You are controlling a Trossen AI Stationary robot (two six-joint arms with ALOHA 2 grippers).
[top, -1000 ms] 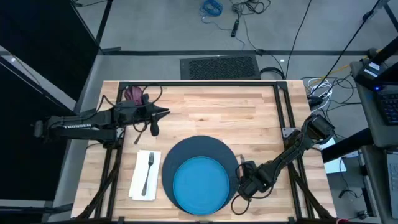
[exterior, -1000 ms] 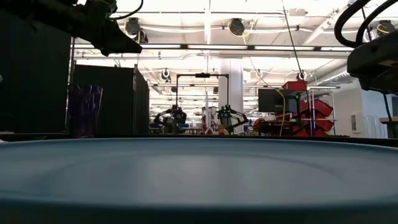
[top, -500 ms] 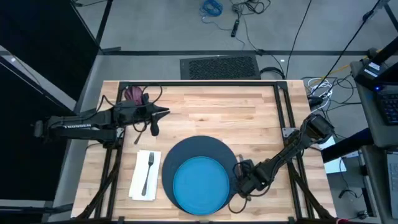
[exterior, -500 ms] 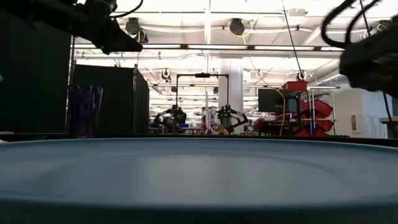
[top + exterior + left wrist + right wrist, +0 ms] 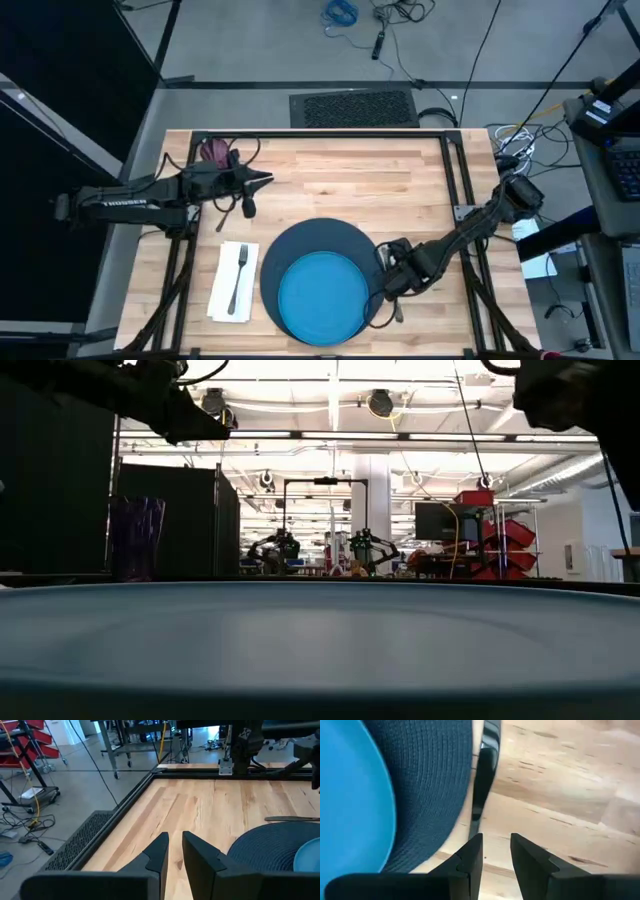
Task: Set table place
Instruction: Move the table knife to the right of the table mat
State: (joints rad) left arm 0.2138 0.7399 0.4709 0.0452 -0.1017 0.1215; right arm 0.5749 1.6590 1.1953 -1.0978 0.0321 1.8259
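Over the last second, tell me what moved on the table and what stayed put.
The right gripper lifted off the table at the mat's right edge and pulled back along it toward the far side. A knife now lies beside the mat with the jaws empty and slightly apart above it. The left gripper, plate, napkin, fork and cup did not move.

A pale plank table (image 5: 330,185) framed in black carries a dark blue woven mat (image 5: 322,282) with a bright blue plate (image 5: 322,297) on it. A white folded napkin (image 5: 224,284) bearing a fork (image 5: 238,277) lies just left; a purple cup (image 5: 212,151) stands at the far left corner.
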